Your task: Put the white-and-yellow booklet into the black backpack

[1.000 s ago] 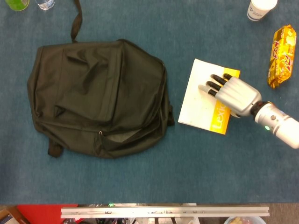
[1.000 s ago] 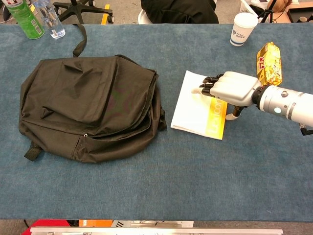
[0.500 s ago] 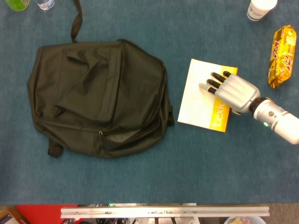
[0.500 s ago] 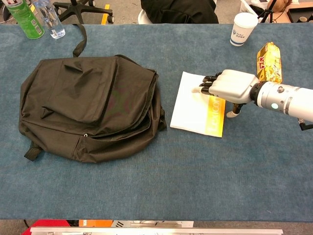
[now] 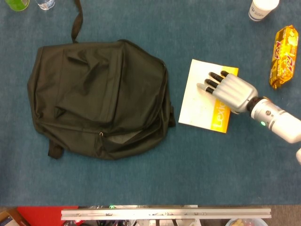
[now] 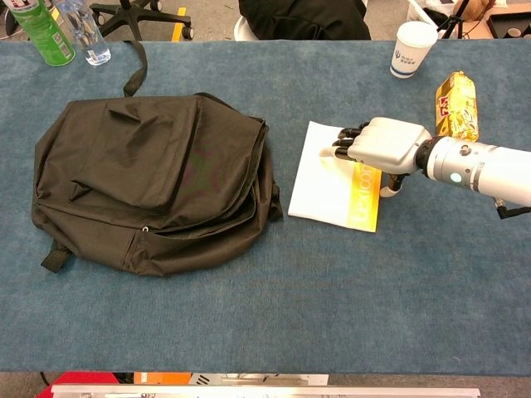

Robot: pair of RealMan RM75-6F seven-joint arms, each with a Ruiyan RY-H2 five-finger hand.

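Note:
The white-and-yellow booklet (image 5: pixel 200 101) (image 6: pixel 328 186) lies flat on the blue table just right of the black backpack (image 5: pixel 94 94) (image 6: pixel 149 174). The backpack lies flat with its zipped side toward the front; whether it stands unzipped I cannot tell. My right hand (image 5: pixel 230 90) (image 6: pixel 382 143) rests palm-down on the booklet's far right part, over the yellow band, fingers stretched out toward the backpack and pressing on the cover. It grips nothing. My left hand appears in neither view.
A yellow snack packet (image 5: pixel 283 56) (image 6: pixel 458 106) and a white paper cup (image 5: pixel 261 8) (image 6: pixel 412 48) stand at the far right. A green bottle (image 6: pixel 37 31) and a water bottle (image 6: pixel 83 31) stand far left. The backpack's strap (image 5: pixel 75 21) trails toward the far edge.
My right hand has moved a little left toward the backpack, and the booklet under it has slid left and turned slightly with it.

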